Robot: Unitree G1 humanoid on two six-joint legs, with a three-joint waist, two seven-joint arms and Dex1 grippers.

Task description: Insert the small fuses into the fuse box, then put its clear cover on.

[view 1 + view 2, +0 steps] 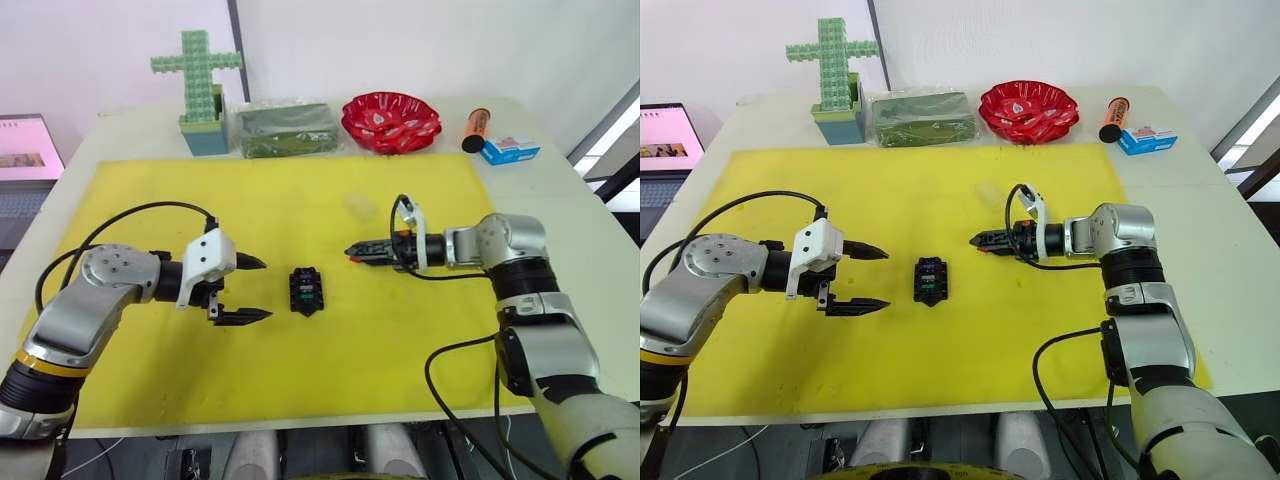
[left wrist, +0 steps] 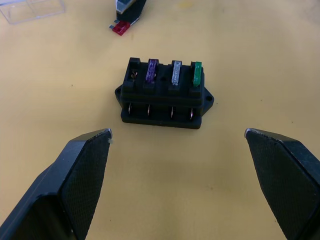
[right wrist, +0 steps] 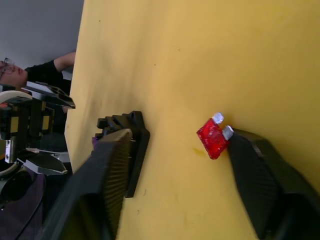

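— Where is the fuse box point(image 1: 306, 290)?

— On the yellow mat point(image 1: 150, 380), between the two grippers. Three of its slots are filled: the purple-grey fuse point(image 2: 152, 70), the grey fuse point(image 2: 176, 72) and the green fuse point(image 2: 197, 74) stand upright side by side. The slot at the end, beside the purple-grey one, is empty.

— And the red fuse point(image 3: 213, 138)?

— On the mat on the fuse box's right side, touching the tip of one finger of the right gripper point(image 1: 352, 251). That gripper's jaws stand apart, and the other finger is clear of the fuse.

— The left gripper point(image 1: 262, 289)?

— Just to the left of the fuse box, pointing at it, jaws spread wide with nothing between them.

— The clear cover point(image 2: 30, 10)?

— On the mat beyond the fuse box, apart from it.
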